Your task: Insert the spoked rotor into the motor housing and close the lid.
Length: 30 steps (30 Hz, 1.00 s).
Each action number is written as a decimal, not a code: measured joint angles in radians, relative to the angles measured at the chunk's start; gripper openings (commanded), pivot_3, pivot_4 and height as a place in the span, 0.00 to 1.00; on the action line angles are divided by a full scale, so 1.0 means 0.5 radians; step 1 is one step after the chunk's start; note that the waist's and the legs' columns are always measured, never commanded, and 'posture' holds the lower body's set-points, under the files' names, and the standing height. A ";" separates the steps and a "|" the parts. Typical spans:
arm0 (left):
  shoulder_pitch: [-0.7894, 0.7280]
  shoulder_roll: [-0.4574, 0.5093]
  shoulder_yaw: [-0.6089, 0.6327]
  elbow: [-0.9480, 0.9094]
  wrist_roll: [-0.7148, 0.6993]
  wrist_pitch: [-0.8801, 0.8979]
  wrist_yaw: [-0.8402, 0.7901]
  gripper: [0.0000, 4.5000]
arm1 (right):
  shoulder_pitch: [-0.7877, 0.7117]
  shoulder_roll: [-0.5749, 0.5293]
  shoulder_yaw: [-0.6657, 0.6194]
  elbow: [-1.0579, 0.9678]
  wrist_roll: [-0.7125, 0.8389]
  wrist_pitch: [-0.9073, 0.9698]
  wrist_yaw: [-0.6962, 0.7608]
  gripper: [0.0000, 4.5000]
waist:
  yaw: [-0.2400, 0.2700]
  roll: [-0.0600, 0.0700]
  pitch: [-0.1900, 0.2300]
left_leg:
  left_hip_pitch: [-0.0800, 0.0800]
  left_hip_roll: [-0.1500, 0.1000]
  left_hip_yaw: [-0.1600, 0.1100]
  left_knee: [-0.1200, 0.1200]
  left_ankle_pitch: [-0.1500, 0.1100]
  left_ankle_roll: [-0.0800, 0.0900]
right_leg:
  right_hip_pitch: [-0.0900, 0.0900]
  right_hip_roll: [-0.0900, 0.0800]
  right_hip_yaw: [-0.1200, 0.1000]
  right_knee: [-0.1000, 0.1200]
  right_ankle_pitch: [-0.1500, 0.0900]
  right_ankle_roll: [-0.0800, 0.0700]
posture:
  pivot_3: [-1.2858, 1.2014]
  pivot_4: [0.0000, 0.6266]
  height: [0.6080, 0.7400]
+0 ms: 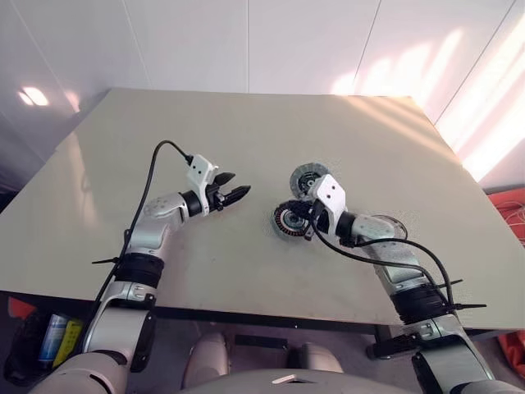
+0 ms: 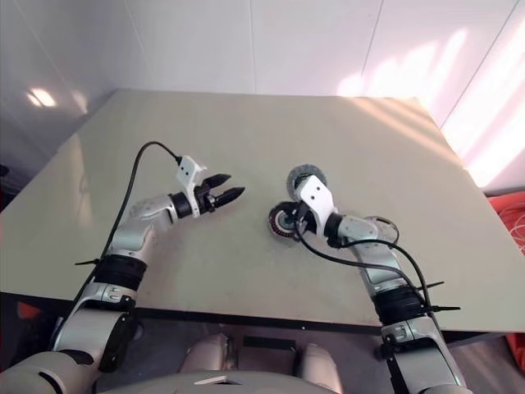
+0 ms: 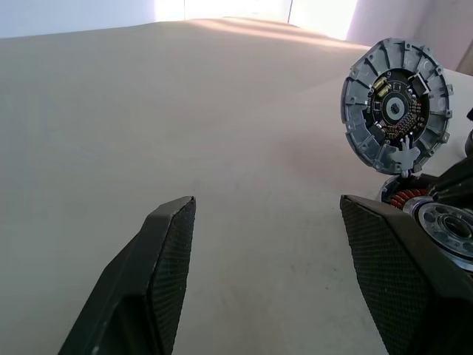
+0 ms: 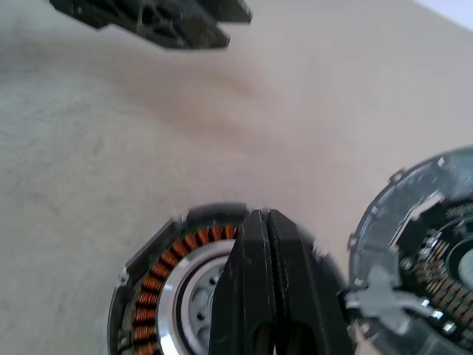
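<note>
Right gripper clenched empty, fingers hid part of the motor housing, lid at its 1 o'clock, cut off in the right wrist view, left gripper released.

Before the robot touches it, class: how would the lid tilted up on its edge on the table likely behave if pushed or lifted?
The lid looks like rigid ribbed metal, so probably stiff. Tilted up on its edge, it would likely tip over rather than roll. Its exposed circuit parts look delicate, so rim contact seems safer.
</note>
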 measured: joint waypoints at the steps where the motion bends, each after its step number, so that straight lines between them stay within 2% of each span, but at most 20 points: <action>1: 0.000 -0.002 0.000 -0.008 0.000 0.008 0.004 0.74 | -0.018 0.000 -0.004 -0.013 0.005 0.005 0.000 0.01 | 0.001 0.000 0.000 | 0.000 0.000 0.000 0.000 0.000 0.000 | 0.000 0.000 0.000 0.000 0.000 0.000 | 0.52 0.00 1.00; 17: 0.004 -0.002 -0.008 -0.358 -0.017 0.285 0.111 0.74 | 0.002 -0.028 0.024 0.144 -0.074 0.004 0.022 0.01 | 0.000 0.000 0.000 | 0.000 0.000 0.000 0.000 0.001 -0.001 | 0.000 0.000 0.000 0.000 0.000 0.000 | 0.52 0.00 1.00; 25: 0.004 0.000 -0.010 -0.461 -0.043 0.392 0.131 0.74 | -0.057 -0.098 -0.003 -0.136 -0.078 0.049 0.020 0.01 | 0.001 0.000 0.000 | -0.001 0.000 0.000 -0.001 0.001 -0.001 | -0.001 0.000 0.000 0.000 0.000 -0.001 | 0.52 0.00 1.00; 30: 0.003 0.001 -0.010 -0.466 -0.045 0.410 0.135 0.74 | -0.031 -0.098 -0.002 -0.162 -0.069 0.053 0.023 0.01 | 0.001 0.000 0.000 | -0.001 0.000 0.000 -0.001 0.001 -0.001 | -0.001 0.000 0.000 0.000 0.000 -0.001 | 0.52 0.00 1.00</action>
